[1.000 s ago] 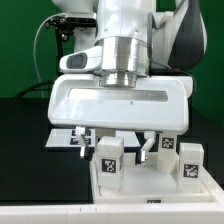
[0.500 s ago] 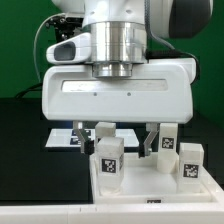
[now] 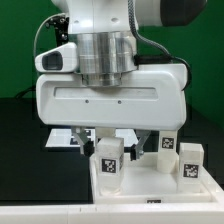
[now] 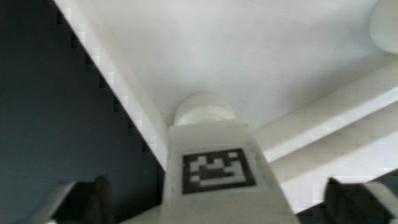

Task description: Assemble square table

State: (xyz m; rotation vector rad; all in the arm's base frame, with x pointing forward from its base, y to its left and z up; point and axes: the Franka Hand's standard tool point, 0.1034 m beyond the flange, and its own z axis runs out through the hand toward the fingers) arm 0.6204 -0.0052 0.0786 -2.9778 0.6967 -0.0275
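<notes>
The white square table top (image 3: 135,188) lies at the front of the black table. Four white legs with black-and-white tags stand on it: two at the exterior view's left, two at its right (image 3: 166,146) (image 3: 191,161). My gripper (image 3: 118,140) hangs low over the top's front left corner, open. In the wrist view a tagged leg (image 4: 217,150) rises between the two dark fingers (image 4: 71,203), with a gap on each side. My gripper (image 4: 217,206) straddles it without touching it. The table top (image 4: 285,60) fills the space behind it.
The marker board (image 3: 62,138) lies on the black table behind the table top, at the exterior view's left, partly hidden by my hand. A green wall and the robot base stand at the back. A white ledge (image 3: 60,212) runs along the front.
My hand has turned almost in place. The fingers stay open and low over the table top. The legs have not moved.
</notes>
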